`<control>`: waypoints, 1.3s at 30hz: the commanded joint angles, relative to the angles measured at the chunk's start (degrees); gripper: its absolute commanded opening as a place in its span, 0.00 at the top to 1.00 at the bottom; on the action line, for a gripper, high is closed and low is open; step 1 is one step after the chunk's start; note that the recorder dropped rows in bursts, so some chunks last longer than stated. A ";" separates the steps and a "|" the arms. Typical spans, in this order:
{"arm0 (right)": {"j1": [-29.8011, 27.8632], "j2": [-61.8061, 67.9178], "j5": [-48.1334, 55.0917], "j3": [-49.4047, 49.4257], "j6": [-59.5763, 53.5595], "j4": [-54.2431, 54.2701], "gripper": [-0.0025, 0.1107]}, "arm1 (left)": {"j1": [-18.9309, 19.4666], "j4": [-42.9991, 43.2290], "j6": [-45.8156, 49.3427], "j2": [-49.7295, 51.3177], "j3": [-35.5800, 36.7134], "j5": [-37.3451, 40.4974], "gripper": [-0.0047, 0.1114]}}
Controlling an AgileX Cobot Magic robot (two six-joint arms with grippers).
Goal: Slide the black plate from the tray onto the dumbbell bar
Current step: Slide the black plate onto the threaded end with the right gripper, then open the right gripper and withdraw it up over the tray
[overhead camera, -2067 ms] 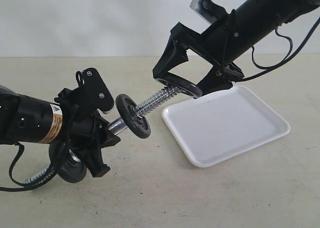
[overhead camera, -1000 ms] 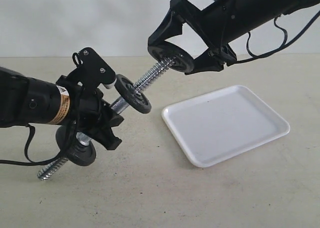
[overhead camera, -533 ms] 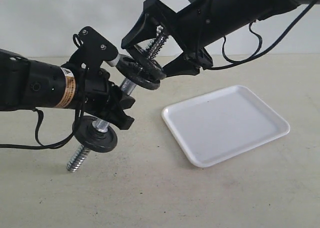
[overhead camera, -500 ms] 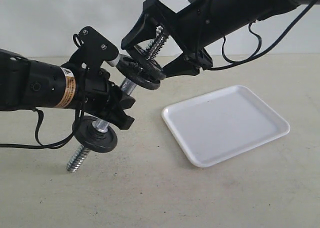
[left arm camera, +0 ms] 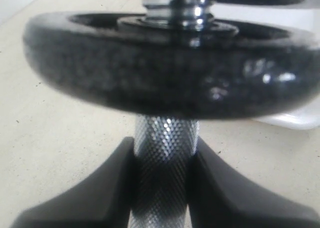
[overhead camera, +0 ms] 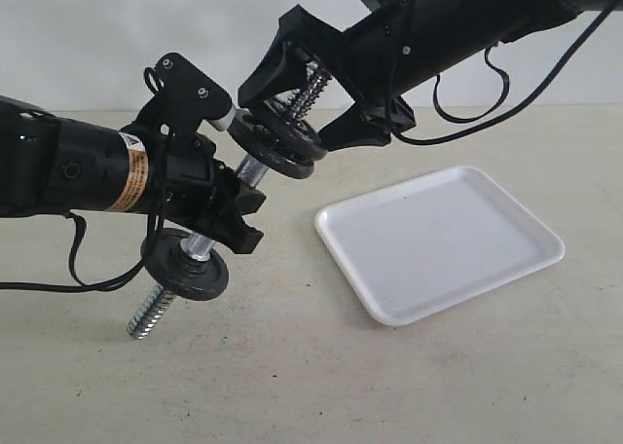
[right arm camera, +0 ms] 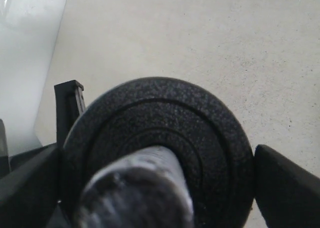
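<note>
The dumbbell bar [overhead camera: 200, 244] hangs tilted in the air, and my left gripper [overhead camera: 219, 205] is shut on its knurled middle [left arm camera: 164, 188]. One black plate [overhead camera: 187, 266] sits on the bar's lower threaded end. On the upper part, my right gripper [overhead camera: 289, 123] is shut on a black plate [overhead camera: 282, 147] with the bar through its centre hole. The threaded tip [overhead camera: 310, 82] sticks out above it. In the right wrist view the plate [right arm camera: 200, 133] fills the span of the right gripper [right arm camera: 157, 173]. In the left wrist view another plate [left arm camera: 165, 73] sits just above the left gripper [left arm camera: 164, 145].
The white tray [overhead camera: 438, 240] lies on the beige table at the right, with nothing in it, and it shows at the frame edge in both wrist views [right arm camera: 25, 38] [left arm camera: 295, 120]. Cables hang from both arms. A pale wall stands behind.
Over the last second the left arm tilted the bar steeper. The right gripper brought the plate over the upper threaded end and down the bar, close to the plate above the left gripper.
</note>
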 commanded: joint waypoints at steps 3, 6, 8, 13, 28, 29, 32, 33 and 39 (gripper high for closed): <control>0.04 -0.92 5.52 0.15 -2.91 -1.11 0.68 | 0.53 -4.09 -2.85 -3.71 -3.30 2.46 0.92; 0.04 -0.92 5.77 0.15 -2.91 -1.36 0.39 | 0.53 -4.09 -2.85 -3.71 -3.30 2.59 0.92; 0.04 -0.92 5.80 0.15 -2.91 -1.74 0.30 | 0.53 -4.09 -2.85 -3.71 -3.30 2.59 0.92; 0.04 -0.92 5.66 0.15 -3.59 -5.12 0.34 | 0.53 -4.09 -2.85 -3.71 -3.30 2.59 0.92; 0.04 -0.92 2.60 -0.34 -3.85 -7.77 0.05 | 0.53 -4.09 -2.85 -3.71 -3.30 2.59 0.92; 0.04 -0.92 2.48 -0.75 -3.85 -7.80 0.05 | 0.53 -4.09 -2.85 -3.71 -3.30 2.59 0.92; 0.04 -0.92 2.59 -3.11 -3.85 -7.80 0.05 | 0.53 -4.09 -2.85 -3.71 -3.30 2.59 0.92; 0.04 -0.92 2.59 -4.17 -3.69 -7.80 0.05 | 0.53 -4.09 -2.85 -3.71 -3.30 2.59 0.92; 0.04 -0.92 6.22 -10.82 -3.91 -9.79 0.05 | 0.53 -4.04 -2.85 -3.71 -3.19 3.96 0.92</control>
